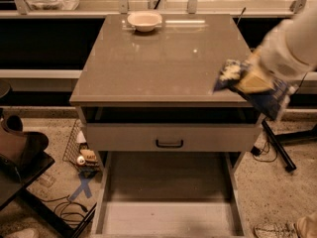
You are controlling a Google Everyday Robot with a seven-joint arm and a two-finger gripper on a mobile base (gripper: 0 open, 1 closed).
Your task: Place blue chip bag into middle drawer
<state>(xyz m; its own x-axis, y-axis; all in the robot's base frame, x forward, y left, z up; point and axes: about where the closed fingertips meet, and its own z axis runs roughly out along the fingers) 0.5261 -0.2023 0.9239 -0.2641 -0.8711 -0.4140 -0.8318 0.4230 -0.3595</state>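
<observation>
The blue chip bag hangs in the air over the right front corner of the brown cabinet top, blurred by motion. My gripper, at the end of the white arm coming in from the right, is shut on the bag's upper part. The middle drawer is pulled out at the bottom of the view, below and to the left of the bag. Its pale floor shows nothing in it.
A cream bowl sits at the back of the cabinet top. The drawer front with a black handle stands slightly out above the open tray. A wire basket and cables lie on the floor at left. A black stand leg is at right.
</observation>
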